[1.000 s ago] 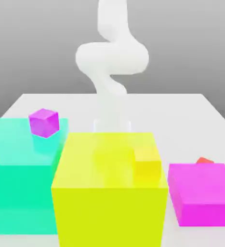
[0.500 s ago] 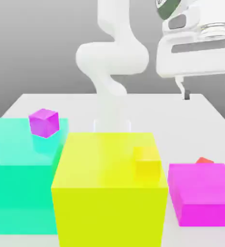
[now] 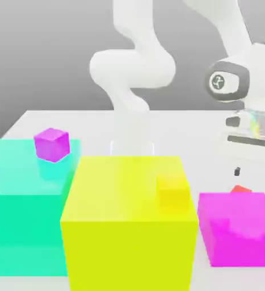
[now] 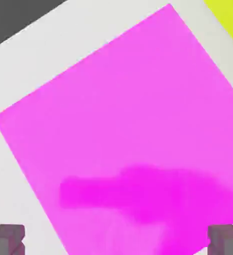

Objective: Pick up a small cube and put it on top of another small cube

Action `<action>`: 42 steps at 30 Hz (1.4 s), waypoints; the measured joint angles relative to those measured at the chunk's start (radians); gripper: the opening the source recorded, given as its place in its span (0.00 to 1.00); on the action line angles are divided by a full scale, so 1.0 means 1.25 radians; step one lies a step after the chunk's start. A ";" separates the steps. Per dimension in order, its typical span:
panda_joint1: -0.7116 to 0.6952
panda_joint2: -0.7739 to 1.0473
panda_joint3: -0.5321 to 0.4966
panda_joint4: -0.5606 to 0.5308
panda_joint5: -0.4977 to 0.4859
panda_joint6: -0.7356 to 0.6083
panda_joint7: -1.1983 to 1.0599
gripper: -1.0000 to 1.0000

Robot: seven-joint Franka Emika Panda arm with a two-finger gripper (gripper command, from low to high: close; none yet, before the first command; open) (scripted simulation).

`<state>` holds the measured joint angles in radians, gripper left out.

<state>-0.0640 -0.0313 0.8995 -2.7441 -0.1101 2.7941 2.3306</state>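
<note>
Hovering over the magenta block [image 3: 239, 227], hand [image 3: 258, 173] with fingers [image 4: 6, 239] spread wide, empty; red cube [image 3: 241, 189] on desk [image 3: 185, 128] just behind block, below and beyond the hand

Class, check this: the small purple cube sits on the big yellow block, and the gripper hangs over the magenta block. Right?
Not quite. The purple cube sits on the cyan block, as the exterior view shows. The gripper does hang over the magenta block.
</note>
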 joint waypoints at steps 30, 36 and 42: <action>0.423 0.201 -0.398 -0.008 -0.238 0.127 0.325 0.00; 0.365 0.096 -0.295 -0.040 -0.040 0.062 0.176 0.00; 0.371 0.155 -0.253 0.067 -0.044 -0.063 -0.020 0.00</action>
<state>0.4003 0.1624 0.5838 -2.6608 -0.1656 2.7158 2.3062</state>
